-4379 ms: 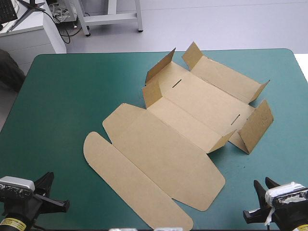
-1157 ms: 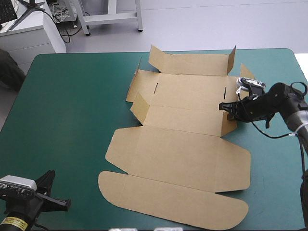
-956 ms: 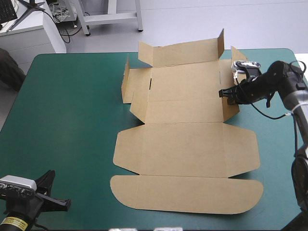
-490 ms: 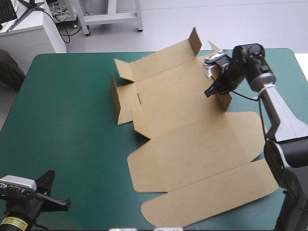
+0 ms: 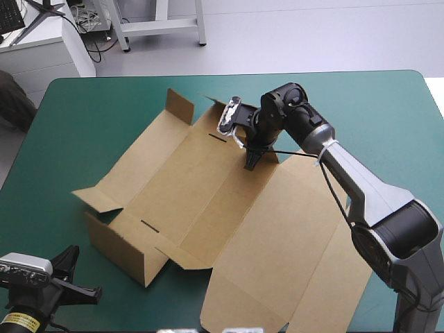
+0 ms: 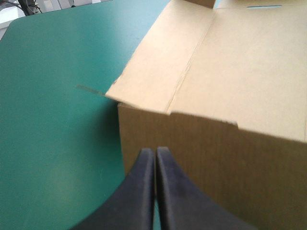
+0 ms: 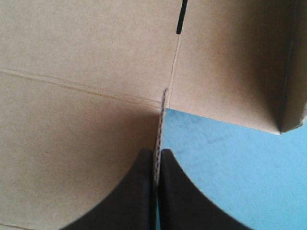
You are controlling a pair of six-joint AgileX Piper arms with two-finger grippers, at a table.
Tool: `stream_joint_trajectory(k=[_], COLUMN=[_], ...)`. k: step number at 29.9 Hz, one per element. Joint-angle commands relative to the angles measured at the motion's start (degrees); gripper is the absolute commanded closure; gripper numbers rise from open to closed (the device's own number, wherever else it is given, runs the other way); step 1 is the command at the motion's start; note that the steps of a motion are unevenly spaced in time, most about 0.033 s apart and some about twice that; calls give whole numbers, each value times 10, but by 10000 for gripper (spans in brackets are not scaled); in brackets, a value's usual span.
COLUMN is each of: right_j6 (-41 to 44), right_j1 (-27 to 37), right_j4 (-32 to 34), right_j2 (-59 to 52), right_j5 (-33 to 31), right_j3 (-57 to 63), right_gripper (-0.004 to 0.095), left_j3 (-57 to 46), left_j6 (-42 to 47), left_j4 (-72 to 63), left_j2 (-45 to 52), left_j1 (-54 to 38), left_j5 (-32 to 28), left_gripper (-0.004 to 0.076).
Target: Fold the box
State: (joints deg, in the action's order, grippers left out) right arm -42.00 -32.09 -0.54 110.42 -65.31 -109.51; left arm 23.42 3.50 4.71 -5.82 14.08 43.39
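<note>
Your right gripper (image 5: 249,165) has swung the box (image 5: 229,215) a long way round on the table (image 5: 90,118). Just before, the long lid (image 5: 305,243) lay along the near edge. Now it points at the near right corner, and a raised wall (image 5: 118,251) sits by the near left corner. That puts the wall close to your left gripper (image 6: 155,153) (shut tight, holding nothing), so it could help soon. The high view hides the right grip. The right wrist view shows it pinching a thin standing flap (image 7: 161,120). The left wrist view shows the wall just ahead.
</note>
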Motion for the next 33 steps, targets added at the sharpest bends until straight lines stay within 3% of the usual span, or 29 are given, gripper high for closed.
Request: stream_joint_trajectory(k=[1,6,16,22,25,31,33], right_j6=[-92,-176,-198,-199,-203,-169,-143], right_j1=[-17,-28,-31,-31,-31,-31,-31], right_j4=[-62,-108,-82,-59,-34,-26,-26], right_j2=[-30,-9,65,70,70,69,69], right_j5=[17,24,21,54,43,-39,-62], right_j3=[-20,-20,-20,-20,-25,-102,-141], right_gripper=[909,909,928,916,820,467,430], left_j3=[14,14,14,14,14,14,14], left_j6=[2,2,1,1,1,1,1], left_j4=[3,2,2,2,2,2,2], left_j2=[-8,-8,-8,-8,-8,-8,-8], left_j1=[0,0,0,0,0,0,0], left_j5=[-44,-44,-44,-44,-44,-44,-44], left_gripper=[734,734,734,734,734,734,734])
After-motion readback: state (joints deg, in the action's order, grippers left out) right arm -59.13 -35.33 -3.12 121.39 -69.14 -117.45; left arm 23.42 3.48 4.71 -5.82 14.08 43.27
